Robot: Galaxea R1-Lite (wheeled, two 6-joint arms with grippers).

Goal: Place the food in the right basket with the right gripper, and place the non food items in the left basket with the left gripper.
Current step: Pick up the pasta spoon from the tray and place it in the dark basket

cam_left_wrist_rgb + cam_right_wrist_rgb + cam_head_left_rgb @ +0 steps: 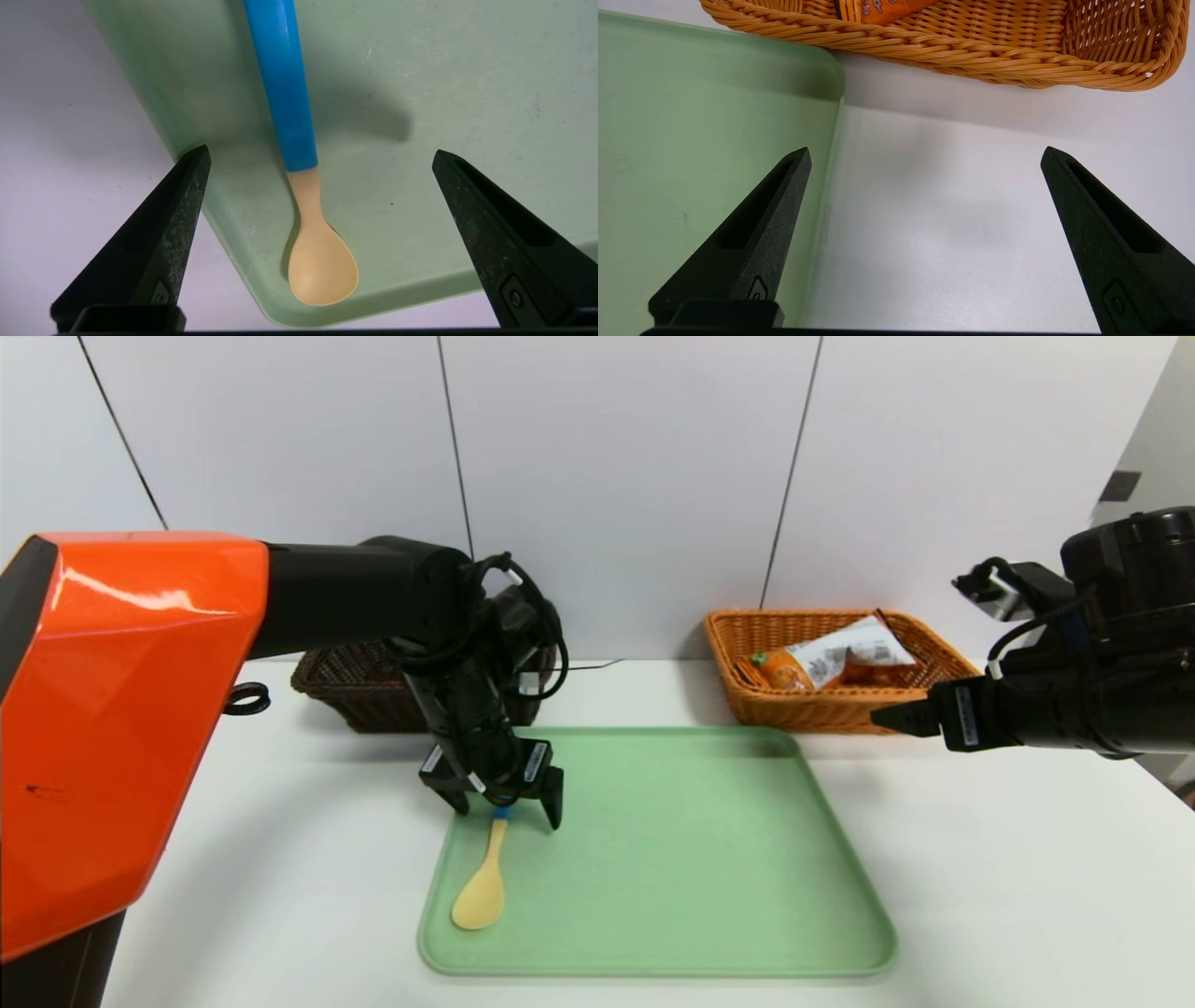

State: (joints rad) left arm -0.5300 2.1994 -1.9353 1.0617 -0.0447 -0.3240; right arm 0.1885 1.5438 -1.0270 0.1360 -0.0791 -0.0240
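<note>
Your target, the tan plastic spoon with a blue handle, lies flat on the pale green plastic tray, close to the tray's left rim, lower centre-left of the head frame. Long axis runs nearly vertical in that frame: bowl toward the bottom edge, blue handle end toward the top, tilted slightly right.

Your left gripper is right above the handle end, pointing steeply down. Fingers spread wide, one either side of the spoon. In the left wrist view the handle runs between the two tips, nearer one of them; no contact visible. One tip sits over the tray's rim where it meets the white table.

Behind the left arm, upper left of centre, you've got the dark brown wicker basket, mostly hidden.

The orange wicker basket, upper right of centre, holds an orange-and-white snack packet.

Your right gripper hangs at the right edge, near the orange basket's front, fingers apart, nothing between them; below it are the tray's corner and bare table.
</note>
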